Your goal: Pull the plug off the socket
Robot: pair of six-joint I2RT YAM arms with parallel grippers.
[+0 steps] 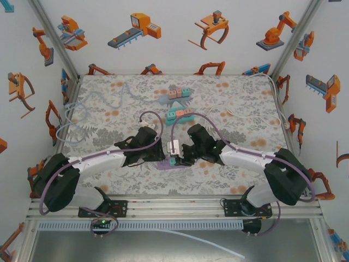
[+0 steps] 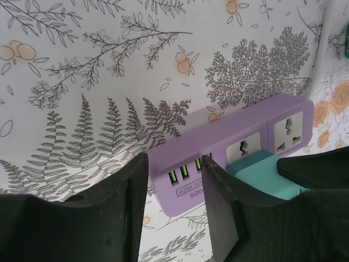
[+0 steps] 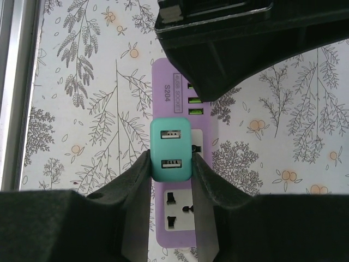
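Note:
A purple socket strip (image 1: 165, 164) lies on the floral cloth at the near middle of the table. A teal plug (image 3: 171, 148) with two USB ports sits in one of the strip's outlets (image 3: 177, 218). My right gripper (image 3: 171, 161) is shut on the plug, one finger on each of its sides. My left gripper (image 2: 174, 183) is part open at the USB end of the socket strip (image 2: 240, 136), and the teal plug (image 2: 256, 174) shows just to its right. In the top view the left gripper (image 1: 158, 157) and the right gripper (image 1: 183, 156) meet over the strip.
Pink and teal blocks (image 1: 179, 93) and a second cluster (image 1: 180, 114) lie farther back. Clear cables (image 1: 71, 117) loop at the left edge, and a white cable (image 1: 281, 114) runs along the right wall.

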